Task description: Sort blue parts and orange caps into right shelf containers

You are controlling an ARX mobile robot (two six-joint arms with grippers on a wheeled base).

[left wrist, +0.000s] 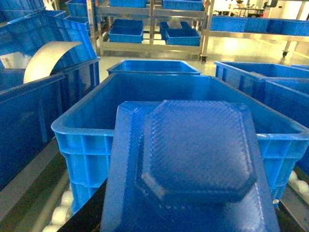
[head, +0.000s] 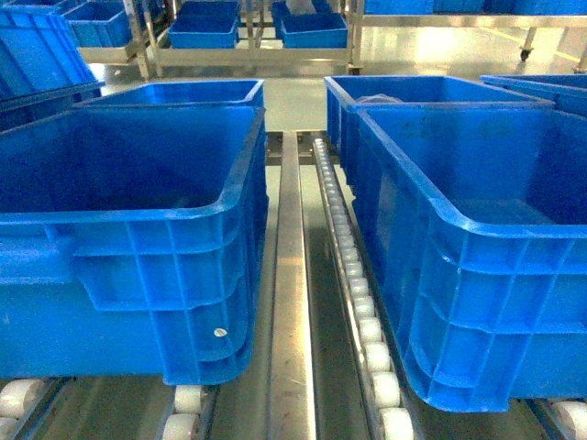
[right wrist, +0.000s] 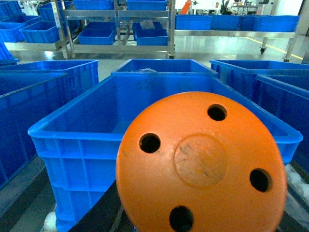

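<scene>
You are looking down the head view at two big blue crates sitting on a roller conveyor: the left crate (head: 128,238) and the right crate (head: 477,247), with a bare metal rail (head: 292,275) and a line of white rollers (head: 353,275) running between them. Behind each one another blue crate is standing, and further back a metal shelf rack (head: 248,37) is carrying smaller blue bins. Neither arm is showing in this view.

In the left wrist view a blue part (left wrist: 193,164), flat with an octagonal raised middle, is filling the lower frame right in front of the camera, with an open crate (left wrist: 87,130) just behind it. In the right wrist view an orange cap (right wrist: 203,162), a round disc with four holes, is blocking the lower frame the same way.

Only a little of either end effector shows behind these pieces, but each is most likely clamped on its piece.
</scene>
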